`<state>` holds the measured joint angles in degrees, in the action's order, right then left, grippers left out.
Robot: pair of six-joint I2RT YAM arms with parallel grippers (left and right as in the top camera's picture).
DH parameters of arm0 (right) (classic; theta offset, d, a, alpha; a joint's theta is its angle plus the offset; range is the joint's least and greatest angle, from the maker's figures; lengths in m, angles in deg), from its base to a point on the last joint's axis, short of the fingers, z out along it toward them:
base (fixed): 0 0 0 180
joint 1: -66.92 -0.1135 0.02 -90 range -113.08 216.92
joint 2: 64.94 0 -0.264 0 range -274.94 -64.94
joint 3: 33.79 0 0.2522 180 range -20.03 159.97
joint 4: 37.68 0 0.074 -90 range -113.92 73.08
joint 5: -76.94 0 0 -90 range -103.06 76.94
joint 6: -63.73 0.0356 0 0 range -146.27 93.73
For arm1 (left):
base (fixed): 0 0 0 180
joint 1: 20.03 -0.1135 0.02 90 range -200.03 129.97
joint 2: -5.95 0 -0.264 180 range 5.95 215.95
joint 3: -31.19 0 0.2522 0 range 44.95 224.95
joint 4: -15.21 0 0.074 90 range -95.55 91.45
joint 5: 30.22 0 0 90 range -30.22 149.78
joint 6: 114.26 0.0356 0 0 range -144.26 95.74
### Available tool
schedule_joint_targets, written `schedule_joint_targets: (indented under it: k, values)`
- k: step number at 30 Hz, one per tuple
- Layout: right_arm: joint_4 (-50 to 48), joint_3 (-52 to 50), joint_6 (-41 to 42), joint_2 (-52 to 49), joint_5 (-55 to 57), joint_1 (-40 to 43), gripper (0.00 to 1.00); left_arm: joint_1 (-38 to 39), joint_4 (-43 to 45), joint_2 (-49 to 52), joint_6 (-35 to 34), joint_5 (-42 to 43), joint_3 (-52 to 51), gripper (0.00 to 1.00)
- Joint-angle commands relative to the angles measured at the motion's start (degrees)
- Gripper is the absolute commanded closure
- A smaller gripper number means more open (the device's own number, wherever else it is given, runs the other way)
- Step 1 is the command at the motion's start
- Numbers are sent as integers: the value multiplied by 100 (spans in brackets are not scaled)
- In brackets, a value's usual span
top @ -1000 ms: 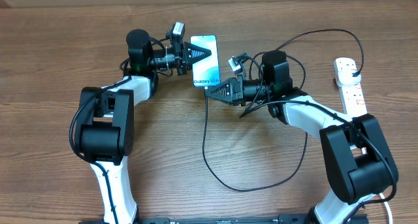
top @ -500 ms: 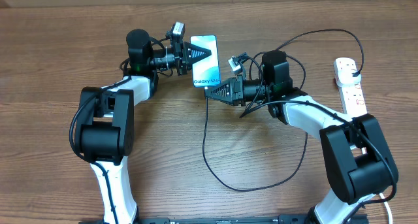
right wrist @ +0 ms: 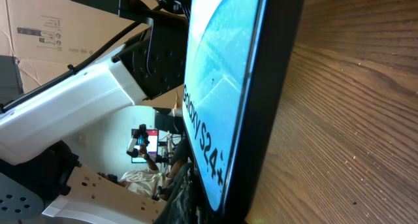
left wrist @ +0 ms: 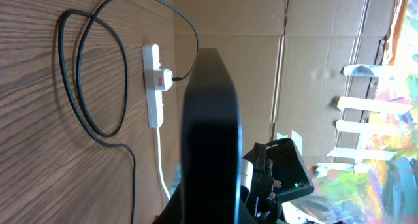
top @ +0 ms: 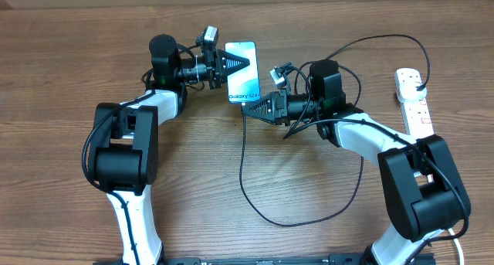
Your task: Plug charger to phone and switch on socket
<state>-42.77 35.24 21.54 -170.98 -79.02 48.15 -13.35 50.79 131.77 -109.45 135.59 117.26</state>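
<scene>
- Brown wood, matte and with grain, that is the worktop (top: 62, 79). Going from the left, my left pincer (top: 245, 62) is closed on the upper part of the phone (top: 244, 86).

- Is the phone lying flat?

- No, it is held up above the worktop. In the left wrist view I see it only by its edge, a thin dark slab (left wrist: 209, 132). In the right wrist view the light-blue screen (right wrist: 222, 87) is very close and glossy.

- How will it handle?

- I judge it as light and stiff, but smooth glass and frame can slip, and the screen is fragile. I would hold it by the long edges and not press on the glass.

- And your right side?

- My right pincer (top: 248, 110) is closed at the lower short edge of the phone. The charger (top: 241, 164) comes out from just there, so I believe I hold its connector end. Whether the tip is already in the port is hidden.

- The cable?

- Thin, black, soft. It makes a wide loose loop on the worktop, so it gives little resistance but can snag on my arm. I would hold it only at the hard tip.

- And the far right?

- There the socket (top: 415, 110) lies: white hard plastic, long, with red marks. The white plug sits in it near the far end.
</scene>
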Motion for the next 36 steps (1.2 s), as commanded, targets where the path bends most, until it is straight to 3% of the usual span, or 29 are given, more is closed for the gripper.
schedule_joint_targets:
  k: [1,36]
  values:
    - [-61,7,20,-50,179,98,96,42,59,-15,162,271,107,96]
    - [-269,7,219,-50,649,168,96,50,57,-15,-59,238,107,95]
